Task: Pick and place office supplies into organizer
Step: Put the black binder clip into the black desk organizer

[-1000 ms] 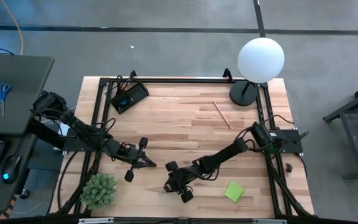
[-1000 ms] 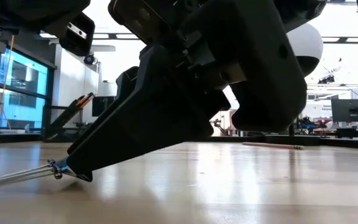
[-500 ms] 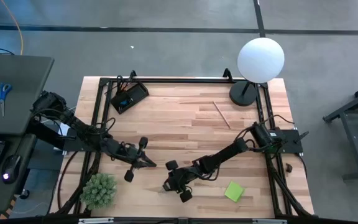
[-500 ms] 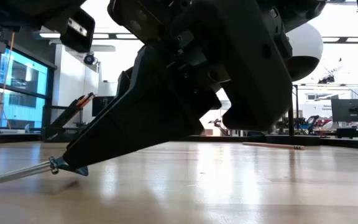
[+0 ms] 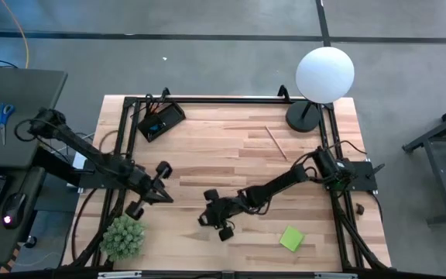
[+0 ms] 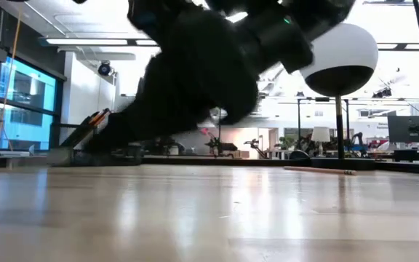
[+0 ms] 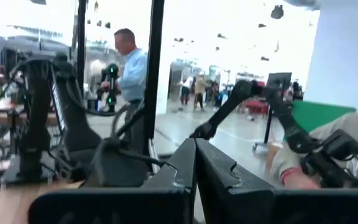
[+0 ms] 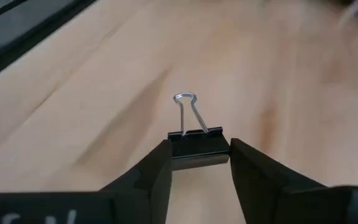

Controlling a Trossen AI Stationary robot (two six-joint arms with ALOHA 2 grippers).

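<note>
My right gripper (image 5: 206,218) is over the middle of the table towards its near edge, shut on a black binder clip (image 8: 197,144) whose wire handle (image 8: 185,102) points away from the fingers. My left gripper (image 5: 166,198), to its left, is shut and holds nothing; its fingers meet in the left wrist view (image 7: 195,149). The black organizer (image 5: 159,120) sits at the far left corner with items in it. A wooden pencil (image 5: 276,142) lies flat towards the far right. A green sticky-note pad (image 5: 291,238) lies flat near the near edge. My right gripper pinches the binder clip's black body (image 8: 178,148) between its two fingers (image 8: 157,171), one on each end of the body. The wire handle sticks out forward beyond the fingertips. The clip is lifted clear of the table.
A white globe lamp (image 5: 324,74) stands on a round black base (image 5: 304,116) at the far right corner. A green spiky plant (image 5: 122,236) stands at the near left corner. Black frame rails (image 5: 207,100) run along the table's edges. Bare wood lies between the grippers and the organizer.
My right gripper has risen off the table and moved towards the far left, carrying the binder clip, whose wire handle lay on the wood a second ago. My left gripper has drawn back towards the table's left edge.
</note>
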